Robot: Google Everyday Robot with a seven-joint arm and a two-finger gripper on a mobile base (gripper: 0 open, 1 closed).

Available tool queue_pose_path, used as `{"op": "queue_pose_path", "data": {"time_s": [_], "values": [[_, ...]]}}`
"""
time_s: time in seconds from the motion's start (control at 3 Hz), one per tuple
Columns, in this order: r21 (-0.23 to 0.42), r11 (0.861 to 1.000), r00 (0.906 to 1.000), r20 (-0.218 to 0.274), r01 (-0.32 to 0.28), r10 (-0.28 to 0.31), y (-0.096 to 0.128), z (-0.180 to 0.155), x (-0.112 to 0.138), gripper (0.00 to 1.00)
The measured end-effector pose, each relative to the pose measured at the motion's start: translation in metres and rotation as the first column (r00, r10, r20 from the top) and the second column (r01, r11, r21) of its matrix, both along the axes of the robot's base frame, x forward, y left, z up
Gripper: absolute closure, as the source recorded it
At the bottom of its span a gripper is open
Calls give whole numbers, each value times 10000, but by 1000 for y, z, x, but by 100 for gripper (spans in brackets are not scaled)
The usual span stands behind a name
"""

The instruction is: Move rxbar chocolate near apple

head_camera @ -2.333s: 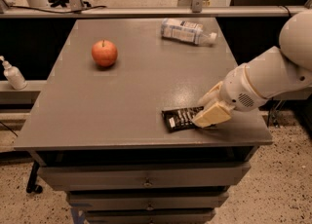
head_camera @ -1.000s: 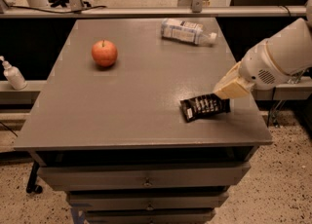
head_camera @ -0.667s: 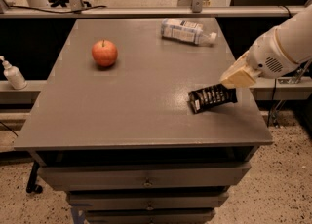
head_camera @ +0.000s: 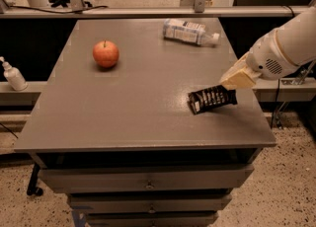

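The rxbar chocolate (head_camera: 211, 99) is a flat black wrapper with white lettering, tilted and hanging just above the right side of the grey table (head_camera: 128, 112). My gripper (head_camera: 231, 86) is shut on its right end, with the white arm reaching in from the right. The red-orange apple (head_camera: 105, 54) sits upright at the far left of the table, well away from the bar.
A clear plastic bottle with a white label (head_camera: 188, 30) lies on its side at the table's far right. A small white pump bottle (head_camera: 13, 75) stands on a ledge left of the table. Drawers sit under the table top.
My gripper has lifted the rxbar chocolate off the table near the front right edge and carried it up and to the right. The apple and bottle have not moved.
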State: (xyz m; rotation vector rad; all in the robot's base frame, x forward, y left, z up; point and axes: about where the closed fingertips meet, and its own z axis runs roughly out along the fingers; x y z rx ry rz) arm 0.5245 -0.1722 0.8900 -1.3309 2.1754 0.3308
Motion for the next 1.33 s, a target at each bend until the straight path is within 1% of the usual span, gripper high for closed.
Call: {"op": "queue_pose_path", "data": {"time_s": [0.33, 0.67, 1.0, 1.33], "values": [[665, 9968, 9984, 316, 450, -472, 18, 1, 25, 100], [1462, 9807, 9864, 822, 1295, -1425, 37, 5, 71, 100], [2173, 9552, 9698, 937, 2008, -2252, 58, 6, 108, 100], [2742, 9301, 9589, 740, 2445, -2739, 82, -3, 138, 100]]}}
